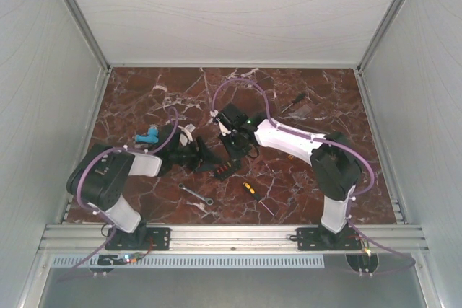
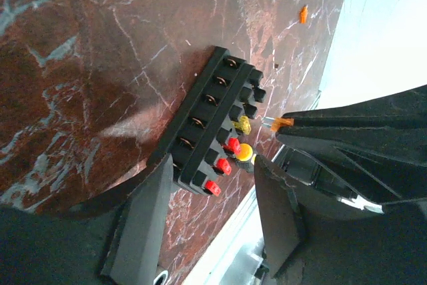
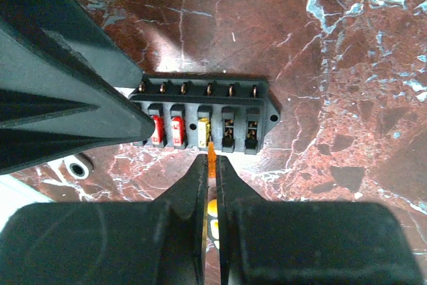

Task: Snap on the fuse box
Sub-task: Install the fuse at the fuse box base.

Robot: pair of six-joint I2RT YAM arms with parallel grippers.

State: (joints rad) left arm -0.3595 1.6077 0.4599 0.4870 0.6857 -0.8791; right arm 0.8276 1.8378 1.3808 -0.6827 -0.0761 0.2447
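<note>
Red marble table [image 1: 303, 99], white walls [image 1: 238, 12] close | fuse box [image 3: 200, 93] mid-table, room beyond | my left claw [image 2: 213, 173] spread at its end | my right claw [image 3: 211, 163] pinching orange fuse [image 3: 211, 151]

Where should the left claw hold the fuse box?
Probably hold the fuse box across its long side walls at the red-fuse end, from the side at a low slant: those flat parallel walls suit the open left claw, leaving empty slots clear for the orange fuse in the right claw.
</note>
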